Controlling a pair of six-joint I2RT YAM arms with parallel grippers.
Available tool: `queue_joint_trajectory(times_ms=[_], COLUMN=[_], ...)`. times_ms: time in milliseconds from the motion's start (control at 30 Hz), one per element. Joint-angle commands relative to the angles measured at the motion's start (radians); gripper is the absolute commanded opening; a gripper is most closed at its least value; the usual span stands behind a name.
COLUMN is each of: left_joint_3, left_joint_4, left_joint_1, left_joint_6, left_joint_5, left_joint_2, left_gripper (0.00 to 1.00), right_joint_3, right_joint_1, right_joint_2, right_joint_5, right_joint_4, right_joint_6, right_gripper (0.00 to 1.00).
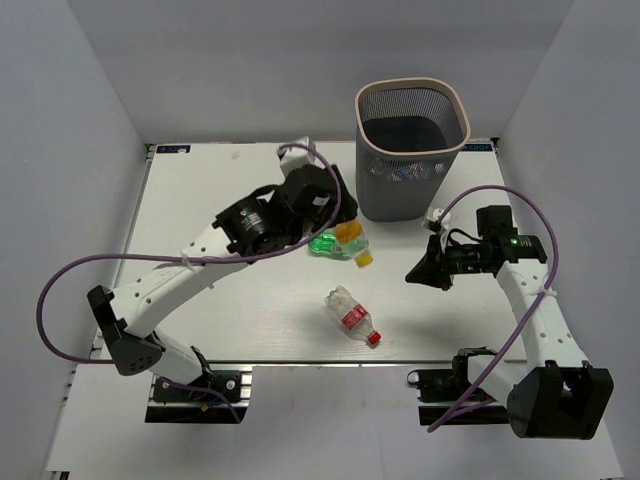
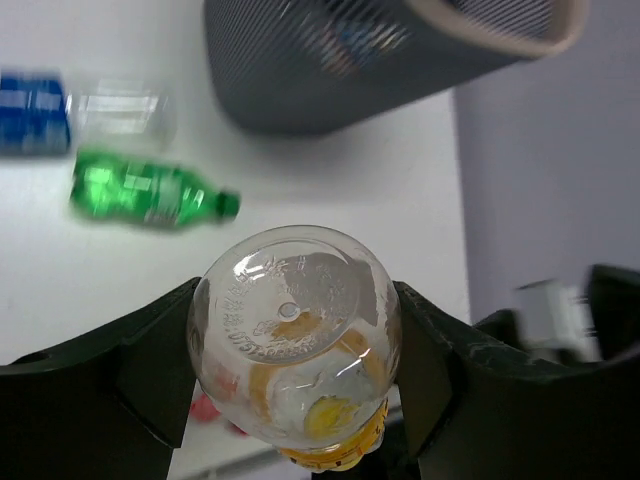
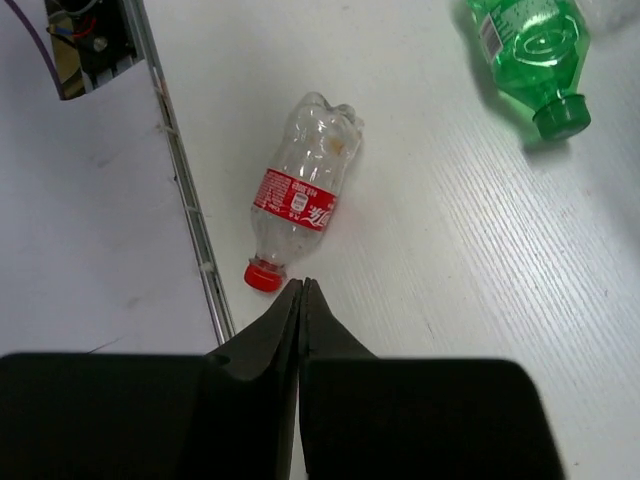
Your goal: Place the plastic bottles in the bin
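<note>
My left gripper [image 2: 295,345] is shut on a clear bottle with a yellow-orange label [image 2: 300,330], gripped near its base, cap pointing down; the top view shows this bottle [image 1: 352,238] well above the table near the left gripper [image 1: 343,232]. A green bottle [image 1: 325,243] [image 2: 150,192] lies beside it. A clear bottle with a red label and cap [image 1: 352,315] [image 3: 300,190] lies in the middle front. My right gripper [image 1: 412,273] [image 3: 301,285] is shut and empty, well above and to the right of that red cap. The bin [image 1: 408,84] [image 2: 330,80] stands at the back.
A clear bottle with a blue label [image 2: 40,112] lies left of the green bottle [image 3: 530,50]. Some bottles show through the bin's mesh [image 1: 405,170]. The table's front rail [image 3: 190,220] runs close to the red cap. White walls enclose the table.
</note>
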Motion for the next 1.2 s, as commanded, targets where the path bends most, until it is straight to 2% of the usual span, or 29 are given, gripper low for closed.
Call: queue_joint_trajectory(times_ms=[0,33,67,133,167,233,267,467,567,700,800,833,900,933,1000,1167], left_joint_3=[0.115,0.115,0.115,0.115,0.125,0.167,0.243,0.611,0.722,0.762,0.771,0.771,0.771,0.771,0.781,0.791], left_joint_4=[0.157,0.298,0.380,0.523,0.664,0.781,0.836,0.867,0.884,0.884,0.861,0.845,0.835,0.835,0.835,0.793], left_joint_1=[0.006,0.016,0.016,0.016,0.016,0.016,0.016,0.063,0.098,0.146,0.184,0.194,0.207,0.218,0.218,0.227], left_joint_6=[0.252,0.324,0.357,0.394,0.414,0.480,0.515,0.572,0.618,0.632,0.606,0.580,0.564,0.552,0.543,0.576], left_joint_5=[-0.100,-0.100,-0.100,-0.113,-0.133,-0.155,-0.169,-0.228,-0.291,-0.307,-0.264,-0.252,-0.212,-0.183,-0.144,-0.092], left_joint_2=[0.013,0.028,0.028,0.071,0.086,0.161,0.195,0.462,0.579,0.668,0.714,0.723,0.737,0.737,0.749,0.697], left_gripper=[0.20,0.20,0.20,0.21,0.21,0.25,0.25,0.25,0.23,0.25,0.52,0.65,0.80,0.92,1.00,1.00], right_joint_3=[-0.024,-0.051,-0.059,-0.082,-0.094,-0.093,-0.093,-0.101,-0.108,-0.108,-0.107,-0.105,-0.102,-0.098,-0.087,-0.059], right_joint_1=[0.004,0.006,0.010,0.019,0.023,0.027,0.029,0.046,0.050,0.056,0.062,0.067,0.075,0.081,0.102,0.229], right_joint_2=[-0.030,-0.038,-0.045,-0.056,-0.058,-0.052,-0.052,-0.062,-0.059,-0.096,-0.102,-0.102,-0.089,-0.082,-0.043,0.052], right_joint_5=[0.030,0.033,0.042,0.062,0.070,0.082,0.084,0.094,0.099,0.101,0.102,0.102,0.105,0.108,0.096,0.102], right_joint_4=[0.007,0.011,0.014,0.023,0.026,0.037,0.038,0.040,0.038,0.044,0.067,0.077,0.113,0.123,0.138,0.205], right_joint_6=[-0.031,-0.036,-0.036,-0.041,-0.035,-0.022,-0.022,-0.010,-0.008,0.002,0.021,0.025,0.047,0.057,0.073,0.178], right_gripper=[0.00,0.01,0.05,0.20,0.24,0.27,0.28,0.30,0.30,0.40,0.57,0.62,0.66,0.68,0.70,0.72])
